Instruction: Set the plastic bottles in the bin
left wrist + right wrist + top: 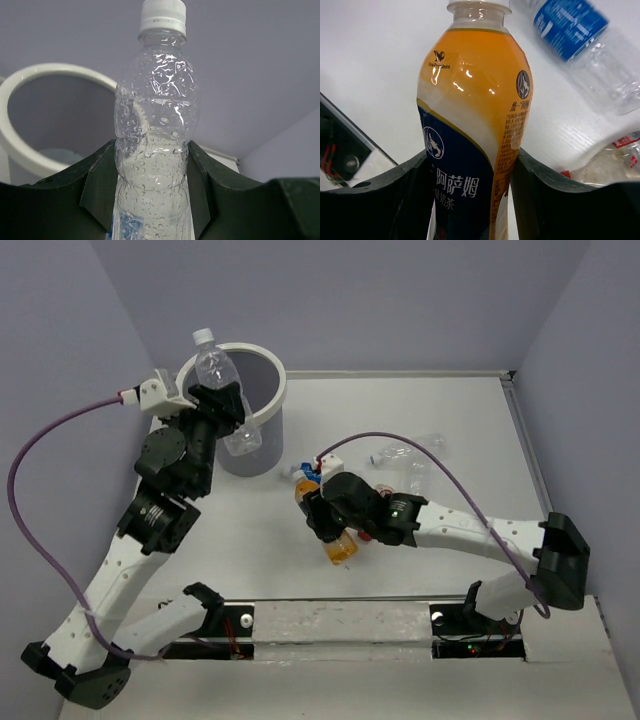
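The left pincer (222, 405) (152, 150) is clamped on a clear bottle (222, 375) (155, 115), one dark finger on each side of its waist. The bottle is thin, dimpled plastic beaded with droplets inside. It has a white ribbed cap, and a scrap of blue behind it shows through at its lower end. In the top view it is held up over the left part of the bin's rim, cap pointing away from the arms.

The bin (272, 390) (30, 80) is round, with a thick, smooth white rim and a grey wall. It stands at the far left of the white surface (450, 410). I cannot tell whether anything lies inside it.

The right pincer (325, 515) (470, 160) grips an orange bottle (342, 545) (475, 100) around its body, near the middle of the surface. The bottle is glossy, with a wrap label that runs from orange to dark blue, white printed characters and a pale neck.

Just beyond it, in the right wrist view, a blue-labelled bottle (570, 25) of clear ridged plastic lies on the surface. A crumpled pale bottle (615, 160) with a bit of red label lies beside the pincer. Further right in the top view, other clear bottles (405, 455) lie on their sides, well apart from the bin.
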